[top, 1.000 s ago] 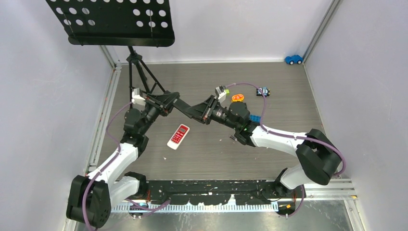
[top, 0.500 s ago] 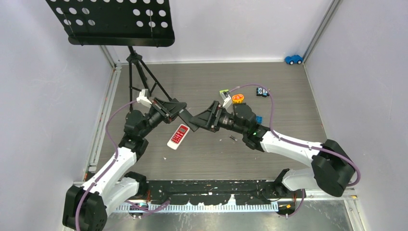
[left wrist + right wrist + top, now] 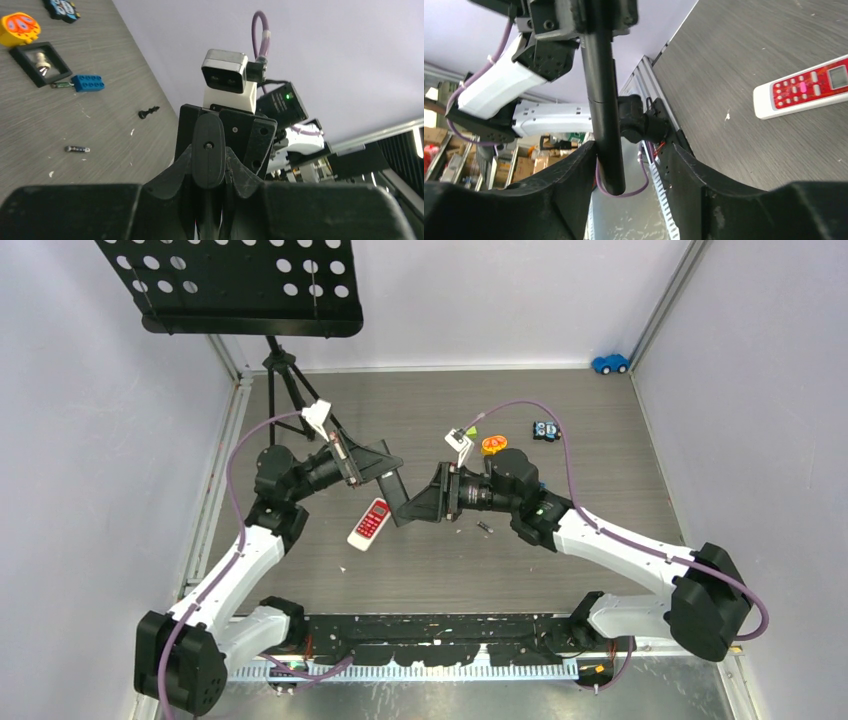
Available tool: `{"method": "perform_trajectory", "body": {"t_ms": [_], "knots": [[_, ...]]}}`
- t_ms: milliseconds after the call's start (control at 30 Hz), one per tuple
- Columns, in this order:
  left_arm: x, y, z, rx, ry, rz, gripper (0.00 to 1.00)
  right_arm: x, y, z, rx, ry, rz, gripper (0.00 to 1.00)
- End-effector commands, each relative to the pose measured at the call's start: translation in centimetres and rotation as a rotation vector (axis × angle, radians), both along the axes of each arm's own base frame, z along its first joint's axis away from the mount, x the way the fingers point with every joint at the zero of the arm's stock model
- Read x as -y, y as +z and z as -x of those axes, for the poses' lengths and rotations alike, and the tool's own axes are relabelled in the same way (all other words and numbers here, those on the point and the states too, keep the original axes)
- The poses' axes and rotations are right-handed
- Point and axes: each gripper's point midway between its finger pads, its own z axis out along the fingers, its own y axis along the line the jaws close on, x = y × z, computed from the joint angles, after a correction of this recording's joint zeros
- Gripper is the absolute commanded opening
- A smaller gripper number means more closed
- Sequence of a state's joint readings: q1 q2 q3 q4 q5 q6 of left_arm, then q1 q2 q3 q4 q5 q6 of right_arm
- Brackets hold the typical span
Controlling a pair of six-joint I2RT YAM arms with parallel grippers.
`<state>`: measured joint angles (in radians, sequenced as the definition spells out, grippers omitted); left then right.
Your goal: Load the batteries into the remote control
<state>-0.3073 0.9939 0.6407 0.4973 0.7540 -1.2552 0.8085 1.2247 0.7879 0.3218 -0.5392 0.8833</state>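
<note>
My left gripper (image 3: 392,476) is clamped on a slim black remote (image 3: 601,100), held over bare table (image 3: 450,410). A red-and-white remote (image 3: 371,523) lies beneath. My right gripper (image 3: 631,150) stands wide around the black remote's free end. One battery (image 3: 77,148) lies under my right wrist. Beyond it, a black frame (image 3: 22,66) holds a small silver piece.

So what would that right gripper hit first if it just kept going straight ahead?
Probably the black bar held by the left gripper; it stands right between the right gripper's open fingers, though depth is hard to judge.
</note>
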Motion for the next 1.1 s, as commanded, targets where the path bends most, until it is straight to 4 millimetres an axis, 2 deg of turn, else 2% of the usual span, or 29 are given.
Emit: {"method": "perform_trajectory", "body": {"t_ms": [0,233,400,533,733,833,933,1000,1067], "knots": [[0.7,2.8,3.1,0.185,-0.191,-0.008,0.00,-0.1,1.3,0.9,0.090,0.086,0.018,0.56],[0.8,3.7,3.9,0.211,-0.235,0.056,0.00,-0.9,2.1,0.2,0.107,0.086,0.002,0.48],[0.7,3.8,4.4,0.231,-0.248,0.061,0.00,-1.9,2.0,-1.3,0.083,0.035,-0.034,0.37],[0.7,3.9,4.8,0.241,-0.266,0.057,0.00,-2.6,3.4,-1.9,0.088,0.028,-0.119,0.34],[0.6,3.5,4.7,0.242,-0.250,0.047,0.02,-2.9,4.3,-1.8,0.069,0.046,-0.156,0.01],[0.5,2.8,4.0,0.234,-0.206,0.007,0.20,-2.3,3.6,-2.1,0.071,0.007,-0.108,0.00],[0.1,0.5,2.5,0.190,-0.103,-0.105,0.49,-1.0,2.5,-3.1,0.081,-0.083,-0.015,0.00],[-1.5,-2.7,0.4,0.112,0.058,-0.283,0.65,0.6,1.1,-4.1,0.097,-0.176,0.094,0.00],[-4.7,-7.0,-1.6,-0.001,0.246,-0.505,0.78,3.5,-2.4,-5.7,0.079,-0.320,0.294,0.00]]}}
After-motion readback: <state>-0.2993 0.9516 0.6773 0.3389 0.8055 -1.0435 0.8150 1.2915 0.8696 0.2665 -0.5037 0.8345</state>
